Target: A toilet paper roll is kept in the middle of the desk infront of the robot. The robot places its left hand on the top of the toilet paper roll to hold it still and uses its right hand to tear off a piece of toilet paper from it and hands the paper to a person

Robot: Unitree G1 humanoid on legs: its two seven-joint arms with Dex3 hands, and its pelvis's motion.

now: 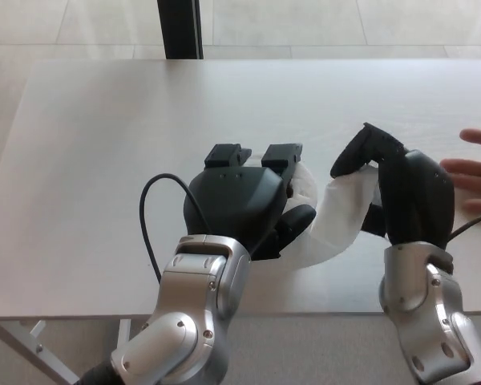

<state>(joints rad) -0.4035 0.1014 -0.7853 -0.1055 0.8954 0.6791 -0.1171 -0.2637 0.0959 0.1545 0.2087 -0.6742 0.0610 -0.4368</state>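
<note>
My left hand rests flat on top of the white toilet paper roll, covering most of it; only the roll's right side shows. A strip of paper runs from the roll up to my right hand, which is shut on the strip's end and raised above the desk. The strip still looks joined to the roll. A person's open hand waits at the right edge.
The pale desk reaches across the view, its front edge just below my wrists. A dark post stands behind the far edge. A black cable loops off my left wrist.
</note>
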